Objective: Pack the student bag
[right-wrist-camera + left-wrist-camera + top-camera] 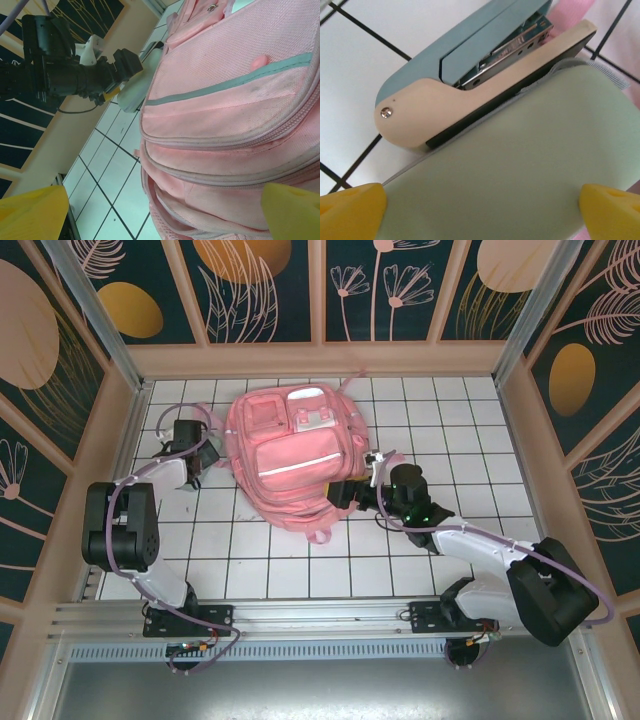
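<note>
The student bag (290, 455), a large pink backpack with a pale strip, lies flat on the tiled floor. My left gripper (208, 458) is at its left side. In the left wrist view it (480, 212) stands open, its yellow fingertips (350, 212) wide apart with a mint-green pencil case (520, 150) lying between them. A blue and cream stapler (470, 85) rests just beyond the case. My right gripper (342, 492) is at the bag's lower right edge. It (160, 210) is open, facing the bag's zip seams (225, 145), with nothing in its fingers.
Wooden walls with dark floral panels (265, 290) enclose the white tiled floor (450, 420) on three sides. The left arm's black wrist (60, 75) and the pencil case (132, 92) appear beyond the bag in the right wrist view. A metal rail (320, 615) runs along the near edge.
</note>
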{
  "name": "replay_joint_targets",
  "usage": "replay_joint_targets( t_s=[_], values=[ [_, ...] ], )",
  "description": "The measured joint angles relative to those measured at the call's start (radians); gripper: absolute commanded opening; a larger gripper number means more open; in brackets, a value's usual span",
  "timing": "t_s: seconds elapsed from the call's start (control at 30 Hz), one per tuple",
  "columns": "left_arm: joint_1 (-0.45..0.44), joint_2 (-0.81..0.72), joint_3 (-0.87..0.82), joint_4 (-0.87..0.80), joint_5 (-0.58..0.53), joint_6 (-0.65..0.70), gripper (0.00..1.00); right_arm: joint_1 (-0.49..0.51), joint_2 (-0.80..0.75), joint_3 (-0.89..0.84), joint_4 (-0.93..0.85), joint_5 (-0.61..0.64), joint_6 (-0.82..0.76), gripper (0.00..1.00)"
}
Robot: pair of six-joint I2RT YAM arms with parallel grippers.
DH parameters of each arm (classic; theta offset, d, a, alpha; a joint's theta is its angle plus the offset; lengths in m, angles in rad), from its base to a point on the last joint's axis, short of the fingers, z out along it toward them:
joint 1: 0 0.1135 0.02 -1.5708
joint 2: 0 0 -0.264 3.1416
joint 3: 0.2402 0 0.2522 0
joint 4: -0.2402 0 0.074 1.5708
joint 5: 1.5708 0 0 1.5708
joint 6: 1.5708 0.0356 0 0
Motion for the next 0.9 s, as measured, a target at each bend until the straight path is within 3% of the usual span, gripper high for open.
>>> replay_joint_targets(
  t_s=[0.2,0.6,0.73,0.9],
  values=[
    [0.035,0.008,-0.033,0.093,0.058,0.004,0.98,0.0,0.0,0.0,0.005,-0.01,0.0,0.99],
    [0.035,-0.069,-0.161,0.19,0.37,-0.003,0.95,-0.006,0.006,0.0,0.011,-0.025,0.004,0.99],
    [0.012,-0.069,-0.164,0.171,0.385,0.002,0.95,-0.006,0.011,-0.001,0.016,-0.025,0.007,0.99],
    [-0.023,-0.055,-0.131,0.112,0.325,0.024,0.97,-0.006,0.013,-0.001,0.018,-0.029,0.01,0.99]
  ],
)
